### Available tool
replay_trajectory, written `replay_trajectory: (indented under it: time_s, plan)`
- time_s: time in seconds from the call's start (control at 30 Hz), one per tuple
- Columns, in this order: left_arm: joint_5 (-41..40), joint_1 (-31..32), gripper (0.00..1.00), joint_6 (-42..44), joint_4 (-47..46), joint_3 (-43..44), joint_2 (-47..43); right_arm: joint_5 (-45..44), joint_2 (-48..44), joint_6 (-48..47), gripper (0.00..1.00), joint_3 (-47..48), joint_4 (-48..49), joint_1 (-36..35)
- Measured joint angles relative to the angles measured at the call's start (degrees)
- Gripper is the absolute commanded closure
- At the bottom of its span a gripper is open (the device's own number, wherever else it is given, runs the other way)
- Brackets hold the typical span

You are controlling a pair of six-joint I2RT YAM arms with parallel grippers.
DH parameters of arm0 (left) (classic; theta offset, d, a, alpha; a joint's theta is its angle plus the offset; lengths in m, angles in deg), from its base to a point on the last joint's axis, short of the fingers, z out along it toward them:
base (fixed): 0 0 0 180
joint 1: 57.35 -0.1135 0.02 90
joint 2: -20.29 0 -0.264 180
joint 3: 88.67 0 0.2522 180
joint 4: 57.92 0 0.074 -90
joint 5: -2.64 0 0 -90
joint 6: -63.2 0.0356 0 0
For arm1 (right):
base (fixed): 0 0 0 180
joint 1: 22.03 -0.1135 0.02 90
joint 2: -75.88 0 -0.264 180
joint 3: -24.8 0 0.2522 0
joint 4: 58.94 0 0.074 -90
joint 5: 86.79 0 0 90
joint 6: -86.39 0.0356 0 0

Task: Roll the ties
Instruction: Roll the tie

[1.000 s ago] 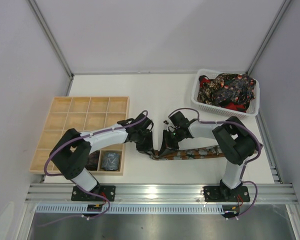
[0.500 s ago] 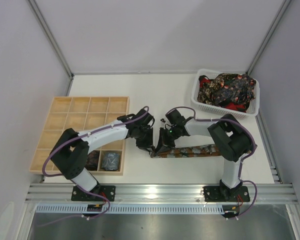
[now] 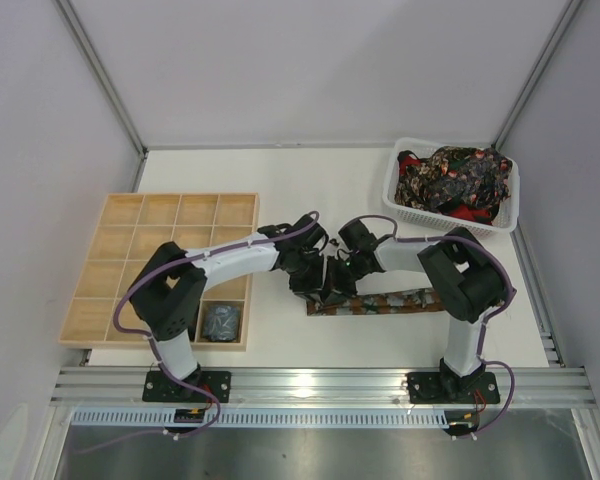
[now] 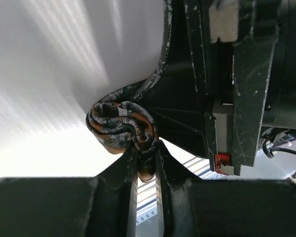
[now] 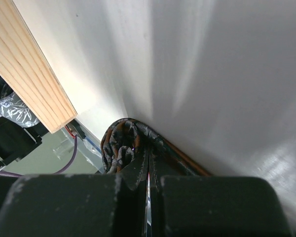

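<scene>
- Free room, upper centre of frame: bare white counter (image 3: 320, 190), a wide lane between tray and basket.
- Free room, lower edge: narrow bare band below the necktie.
- Obstacle, left: pale wooden grid tray (image 3: 140, 240) with raised walls. A dark fabric coil (image 3: 221, 320) fills one bottom-row compartment, and the left arm crosses the tray's lower right corner.
- Obstacle, upper right: white plastic mesh basket (image 3: 435, 217), heaped with dark patterned cloth (image 3: 455, 180).
- Obstacle, centre: left hand (image 3: 313, 286) and right hand (image 3: 332, 284), tip to tip, passage between them closed.
- Obstacle, lower centre to right: long brown patterned fabric necktie (image 3: 400, 302), flat on the counter.
</scene>
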Motion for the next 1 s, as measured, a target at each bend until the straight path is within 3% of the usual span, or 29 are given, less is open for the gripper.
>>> replay_trajectory:
  time_s: [0.6,0.9,1.0]
  plan:
    - [2.05,0.50,0.94,-0.50,-3.54,1.05,3.76,-3.89,-9.73,-3.89,1.00,-2.95,-5.81,6.12]
    - [2.67,0.66,0.91,-0.50,-3.93,3.61,6.19,-4.13,-8.15,-4.17,1.00,-7.91,-4.04,7.39]
    - [3.17,0.66,0.84,-0.52,-4.09,3.82,6.71,-3.39,-8.04,-3.87,1.00,-8.41,-2.86,7.37]
